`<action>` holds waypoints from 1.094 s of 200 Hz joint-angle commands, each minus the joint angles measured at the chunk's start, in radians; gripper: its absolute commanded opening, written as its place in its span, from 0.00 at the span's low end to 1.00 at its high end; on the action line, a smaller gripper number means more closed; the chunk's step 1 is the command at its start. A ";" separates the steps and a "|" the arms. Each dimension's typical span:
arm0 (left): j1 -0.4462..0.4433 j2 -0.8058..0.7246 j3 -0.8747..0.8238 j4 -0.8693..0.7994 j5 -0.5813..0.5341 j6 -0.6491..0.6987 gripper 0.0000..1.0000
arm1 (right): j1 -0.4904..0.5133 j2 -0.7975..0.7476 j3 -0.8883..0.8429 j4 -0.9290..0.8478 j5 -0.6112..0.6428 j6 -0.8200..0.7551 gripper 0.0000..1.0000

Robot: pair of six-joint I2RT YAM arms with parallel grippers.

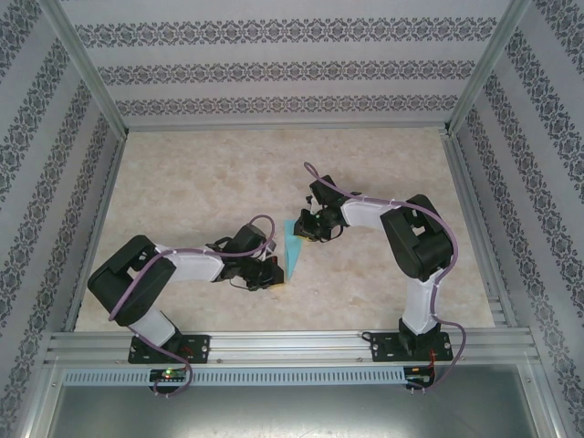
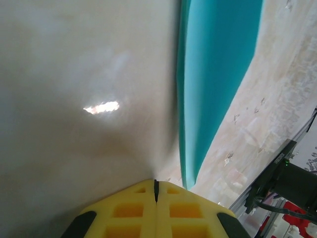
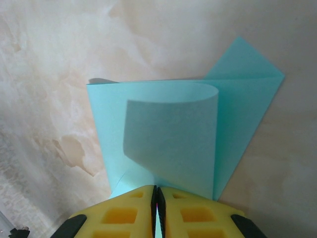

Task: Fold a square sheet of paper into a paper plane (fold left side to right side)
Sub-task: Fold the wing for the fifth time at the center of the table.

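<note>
A: Where's the thin turquoise-blue sheet of paper [image 1: 294, 249]?
B: Approx mid-worktop, a bit closer to the near edge than the far one. It's on the beige marbled worktop [image 1: 201, 182], btw the two grippers.
A: Right gripper [image 3: 157, 189]?
B: Its yellow fingers [image 3: 124, 215] are slightly apart w/ a sliver of the sheet showing in the gap, not pinched yet. A flap curls up off the flat part and runs down to the fingertips.
A: Left gripper [image 2: 155, 182]?
B: Yellow pads [image 2: 129, 210] are flush against each other, seam bare. The sheet's pointed end sits just beside the tips, on their right in the wrist cam. Can't tell if it touches.
A: What does the right wrist cam give that overhead doesn't?
B: The curl of the flap, its shadow on the layer below, plus a triangular corner poking out top right. Overhead, the sheet is a narrow turquoise wedge, w/ the right gripper by its far end and the left gripper by its near end.
A: Left wrist cam?
B: The sheet is nearly edge-on, a long strip tapering toward the tips. Can't tell the layers apart there.
</note>
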 commanded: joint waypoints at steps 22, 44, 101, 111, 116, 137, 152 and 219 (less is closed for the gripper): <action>0.042 -0.092 0.115 -0.165 0.014 0.060 0.05 | 0.002 0.053 -0.016 -0.083 0.095 -0.014 0.14; 0.042 -0.088 0.178 -0.160 0.031 0.072 0.06 | 0.004 0.051 -0.015 -0.083 0.094 -0.014 0.14; 0.022 0.100 0.268 -0.088 0.078 0.088 0.06 | 0.006 0.052 -0.019 -0.080 0.093 -0.012 0.14; 0.022 0.118 0.264 -0.088 0.063 0.089 0.06 | 0.006 0.050 -0.019 -0.079 0.094 -0.012 0.14; 0.022 0.122 0.258 -0.090 0.052 0.089 0.06 | 0.006 0.049 -0.019 -0.078 0.093 -0.011 0.14; 0.022 0.128 0.230 -0.112 0.002 0.097 0.06 | 0.007 0.039 -0.022 -0.066 0.090 -0.011 0.14; 0.022 0.137 0.214 -0.132 -0.022 0.107 0.06 | 0.006 0.029 -0.022 -0.058 0.088 -0.012 0.14; 0.022 0.186 0.141 -0.118 -0.066 0.090 0.04 | -0.007 -0.098 -0.032 0.034 0.057 -0.005 0.14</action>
